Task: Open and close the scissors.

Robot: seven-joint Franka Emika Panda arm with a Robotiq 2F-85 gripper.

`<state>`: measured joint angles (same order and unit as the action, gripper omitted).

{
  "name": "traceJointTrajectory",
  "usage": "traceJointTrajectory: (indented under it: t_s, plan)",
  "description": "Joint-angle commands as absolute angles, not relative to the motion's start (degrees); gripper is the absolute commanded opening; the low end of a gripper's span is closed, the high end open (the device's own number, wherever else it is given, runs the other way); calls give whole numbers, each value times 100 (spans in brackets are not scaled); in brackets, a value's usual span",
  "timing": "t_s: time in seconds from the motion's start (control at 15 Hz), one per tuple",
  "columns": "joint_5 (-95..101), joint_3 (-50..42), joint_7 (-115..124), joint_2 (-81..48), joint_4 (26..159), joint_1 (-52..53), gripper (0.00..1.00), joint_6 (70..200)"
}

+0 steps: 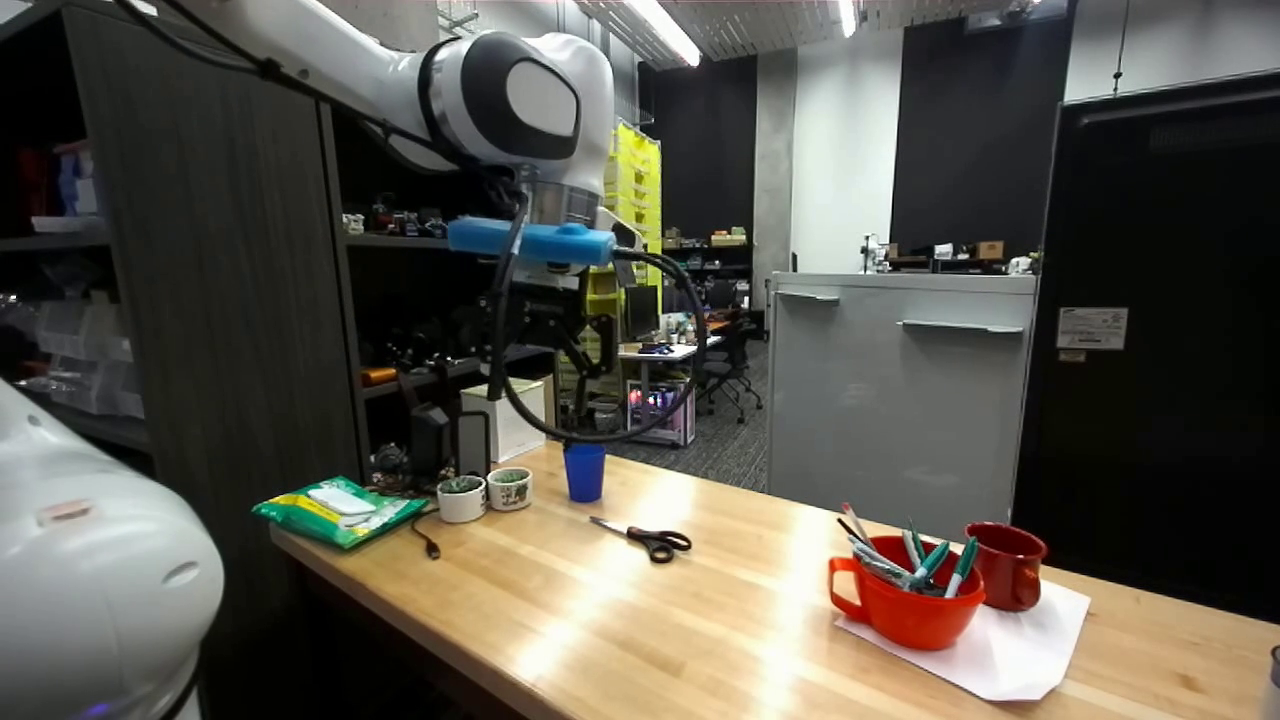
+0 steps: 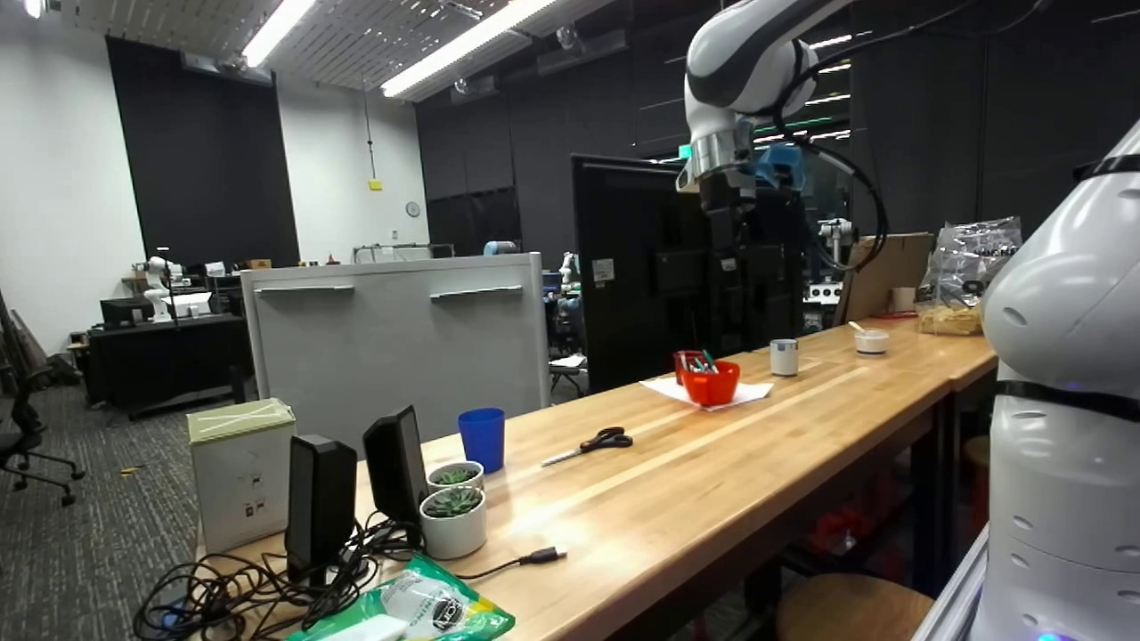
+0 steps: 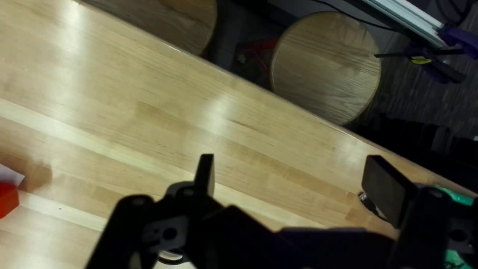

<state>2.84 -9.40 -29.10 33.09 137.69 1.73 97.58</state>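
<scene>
The scissors (image 1: 655, 541) lie flat on the wooden table (image 1: 720, 620), with blackish handles and thin blades that look closed together. They also lie there in an exterior view (image 2: 588, 446), blades toward the blue cup. In the wrist view only part of a dark handle loop (image 3: 171, 261) shows at the bottom; the gripper hides the rest. My gripper (image 1: 540, 392) is high above the table, apart from the scissors. In the wrist view my gripper (image 3: 289, 164) has its fingers wide apart with nothing between them. In an exterior view the black gripper (image 2: 728, 240) blends into a dark panel.
A blue cup (image 1: 585, 473) and small plant pots (image 1: 461, 502) stand near the scissors. A red bowl (image 1: 920, 615) with pens and a dark red mug (image 1: 1012, 565) stand on paper. Black speakers (image 2: 321, 507), a green packet (image 1: 340, 512) and a cable end (image 2: 541, 555) are at one end.
</scene>
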Motion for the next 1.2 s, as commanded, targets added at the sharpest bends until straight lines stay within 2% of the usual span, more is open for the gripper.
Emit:
traceJointTrajectory:
  t_s: [0.0,0.27,0.4,0.47,0.67,1.13]
  plan:
    - [804,-973,-3696,2677,13340,320,100,10047]
    - [1156,-914,-4261,1719,12727,284,100,10666]
    - [1088,-853,-4286,1175,12210,203,100,10324]
    - [989,-839,-4193,1735,12800,153,100,10630]
    - [992,-790,-4229,1173,12347,117,100,10515]
    - [1057,-765,-4291,1030,12173,112,100,10462]
